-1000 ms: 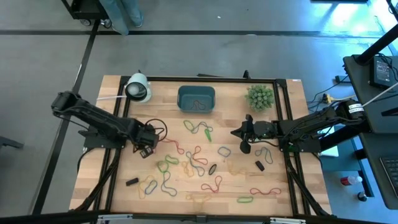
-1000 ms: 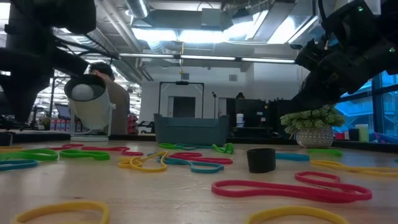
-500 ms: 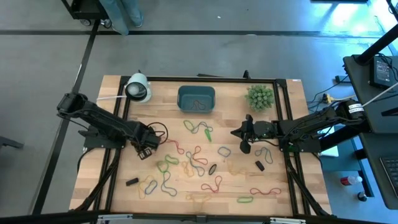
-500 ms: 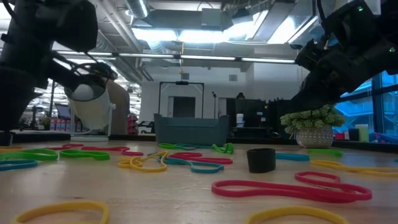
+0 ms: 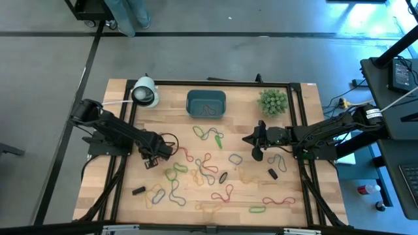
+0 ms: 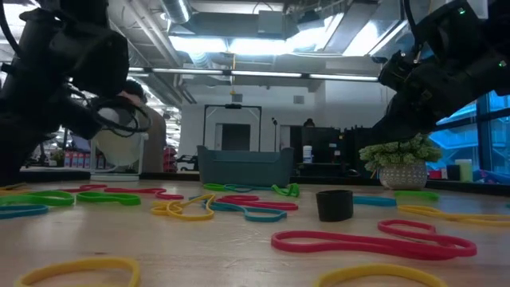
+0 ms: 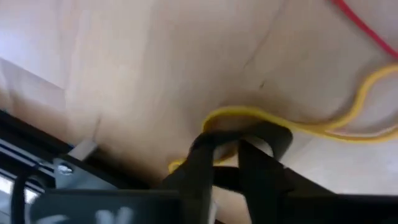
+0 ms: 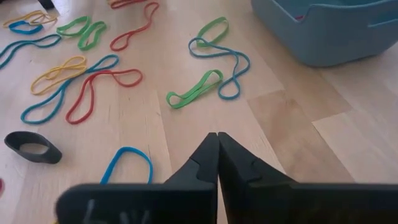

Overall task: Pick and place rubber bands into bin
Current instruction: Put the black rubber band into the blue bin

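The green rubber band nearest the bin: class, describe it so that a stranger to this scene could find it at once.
Start at the teal bin at the far edge of the wooden table. Just in front of it lies a blue rubber band, and against that band's left end sits the green rubber band. It is a short, open oval loop, one of two green ones beside the bin.
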`<state>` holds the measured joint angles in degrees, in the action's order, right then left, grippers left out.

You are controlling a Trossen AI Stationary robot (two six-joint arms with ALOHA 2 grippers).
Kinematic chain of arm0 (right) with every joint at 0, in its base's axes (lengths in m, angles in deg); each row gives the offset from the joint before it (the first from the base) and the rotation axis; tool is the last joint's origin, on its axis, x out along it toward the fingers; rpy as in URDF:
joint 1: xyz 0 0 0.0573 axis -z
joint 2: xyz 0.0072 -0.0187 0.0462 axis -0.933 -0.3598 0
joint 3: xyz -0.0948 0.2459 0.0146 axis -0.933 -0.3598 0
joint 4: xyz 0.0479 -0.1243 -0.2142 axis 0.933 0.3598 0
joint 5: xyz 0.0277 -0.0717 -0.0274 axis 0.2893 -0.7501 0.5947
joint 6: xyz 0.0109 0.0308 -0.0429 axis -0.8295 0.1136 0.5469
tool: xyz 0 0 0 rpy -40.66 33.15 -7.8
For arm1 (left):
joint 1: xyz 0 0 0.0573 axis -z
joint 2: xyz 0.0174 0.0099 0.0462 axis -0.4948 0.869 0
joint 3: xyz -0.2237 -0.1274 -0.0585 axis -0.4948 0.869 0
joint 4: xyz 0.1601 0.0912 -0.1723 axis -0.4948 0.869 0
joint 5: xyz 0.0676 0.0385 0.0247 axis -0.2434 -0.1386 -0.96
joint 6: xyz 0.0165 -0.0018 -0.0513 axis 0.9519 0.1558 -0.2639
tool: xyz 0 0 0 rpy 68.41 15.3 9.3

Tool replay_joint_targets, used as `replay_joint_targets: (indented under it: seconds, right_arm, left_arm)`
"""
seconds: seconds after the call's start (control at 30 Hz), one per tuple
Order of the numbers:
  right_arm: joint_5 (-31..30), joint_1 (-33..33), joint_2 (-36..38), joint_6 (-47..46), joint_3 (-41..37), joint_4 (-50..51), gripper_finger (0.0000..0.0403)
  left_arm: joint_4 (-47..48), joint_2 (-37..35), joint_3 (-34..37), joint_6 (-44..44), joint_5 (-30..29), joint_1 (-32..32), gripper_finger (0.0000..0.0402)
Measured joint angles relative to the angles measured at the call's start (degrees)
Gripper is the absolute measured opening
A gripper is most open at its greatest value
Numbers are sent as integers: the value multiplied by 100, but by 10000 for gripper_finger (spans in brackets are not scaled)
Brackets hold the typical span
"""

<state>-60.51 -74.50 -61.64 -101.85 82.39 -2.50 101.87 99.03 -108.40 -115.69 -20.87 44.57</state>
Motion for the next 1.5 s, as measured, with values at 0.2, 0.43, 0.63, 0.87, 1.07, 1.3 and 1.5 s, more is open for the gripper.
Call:
replay_joint_targets:
  seconds: [0.2, 0.43, 0.63, 0.87, 1.07, 1.3, 1.5]
  right_arm:
    - [0, 0, 0, -134, 0, 0, 20]
    - [0, 0, 0, -151, 2, 0, 22]
    - [0, 0, 0, -144, 2, 0, 22]
    - [0, 0, 0, -136, 2, 0, 22]
    - [0, 0, 0, -131, 2, 0, 23]
    - [0, 0, 0, -111, 2, 0, 23]
    - [0, 0, 0, -111, 2, 0, 23]
  left_arm:
    - [46, -6, -144, 98, 385, 0, 3]
    - [168, -27, -551, 98, 296, 122, 2]
    - [551, -30, -677, 98, 38, 277, 2]
    - [544, -30, -680, 53, 83, 371, 15]
    - [533, -30, -680, -114, 351, 376, 55]
    - [45, -34, -594, -373, 160, 376, 90]
    - [-320, -34, -186, -591, 379, 377, 97]
